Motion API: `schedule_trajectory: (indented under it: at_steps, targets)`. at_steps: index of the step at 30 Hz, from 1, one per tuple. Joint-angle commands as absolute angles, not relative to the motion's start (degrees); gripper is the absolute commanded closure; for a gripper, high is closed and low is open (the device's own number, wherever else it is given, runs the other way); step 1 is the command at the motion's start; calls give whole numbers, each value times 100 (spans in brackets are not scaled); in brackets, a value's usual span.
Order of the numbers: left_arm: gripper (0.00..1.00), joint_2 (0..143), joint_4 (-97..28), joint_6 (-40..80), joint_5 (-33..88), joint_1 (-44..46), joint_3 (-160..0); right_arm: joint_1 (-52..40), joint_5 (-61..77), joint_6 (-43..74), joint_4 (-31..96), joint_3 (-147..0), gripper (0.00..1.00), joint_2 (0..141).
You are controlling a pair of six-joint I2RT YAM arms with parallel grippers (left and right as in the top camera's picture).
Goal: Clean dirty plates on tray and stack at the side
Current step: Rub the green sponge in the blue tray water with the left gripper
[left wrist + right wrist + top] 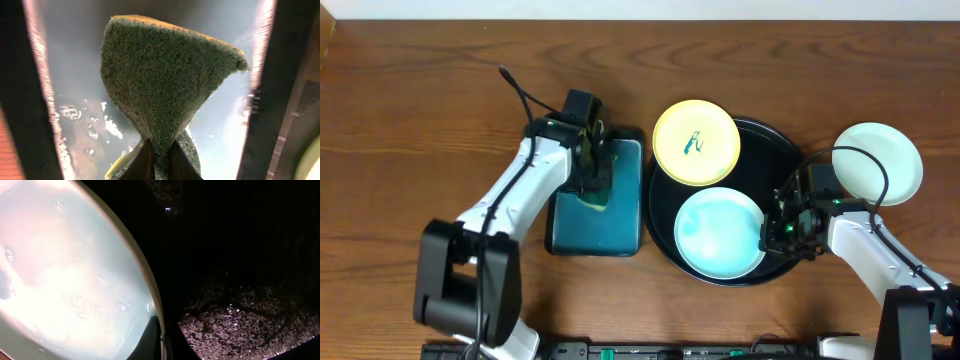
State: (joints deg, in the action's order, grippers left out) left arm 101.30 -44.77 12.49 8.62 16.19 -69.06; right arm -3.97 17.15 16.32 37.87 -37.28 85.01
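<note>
Green scouring sponge (170, 85) pinched in my left jaws above dark teal rectangular basin (610, 235) | right jaws apparently closed on rim of pale blue round plate (718, 232) on black round tray (775, 160) | step, likely: scrubbing | next: let go of sponge and grip it again

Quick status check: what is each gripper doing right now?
Left gripper: closed, pinching the sponge.
Right gripper: closed on the rim of the light blue plate.

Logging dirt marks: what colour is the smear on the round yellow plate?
Teal-blue smear on the round yellow plate; clearest in the overhead view.
</note>
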Motion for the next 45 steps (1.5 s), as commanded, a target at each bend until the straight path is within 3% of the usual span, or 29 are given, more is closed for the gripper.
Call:
schedule_trajectory:
  at_steps: [1, 16, 20, 21, 23, 30, 31, 34, 35, 45]
  targets:
    - [92, 10499, -4462, 1365, 790, 1603, -6818, -460, 1184, 1627, 3857, -3492, 99, 8702]
    - [91, 11087, -4407, 1365, 790, 1603, -6816, -460, 1184, 1627, 3789, -3492, 99, 8702]
    - [83, 11087, -4407, 1365, 790, 1603, -6818, -460, 1184, 1627, 3785, -3492, 99, 8702]
    - [75, 11087, -4407, 1365, 790, 1603, -6816, -460, 1184, 1625, 3778, -3492, 99, 8702]
    - [67, 11087, -4407, 1365, 790, 1603, -6818, -460, 1184, 1627, 3763, -3492, 99, 8702]
    - [66, 11087, -4405, 1365, 790, 1603, -6816, -460, 1184, 1627, 3721, -3492, 99, 8702]
    - [67, 11087, -4405, 1365, 790, 1603, -6816, -460, 1184, 1627, 3719, -3492, 99, 8702]
    - [90, 11087, -4407, 1365, 790, 1603, -6816, -460, 1184, 1627, 3704, -3492, 99, 8702]
    - [92, 11087, -4407, 1365, 790, 1603, -6816, -460, 1184, 1625, 3701, -3492, 99, 8702]
    - [93, 11087, -4407, 1367, 794, 1603, -6816, -460, 1184, 1625, 3677, -3492, 99, 8702]
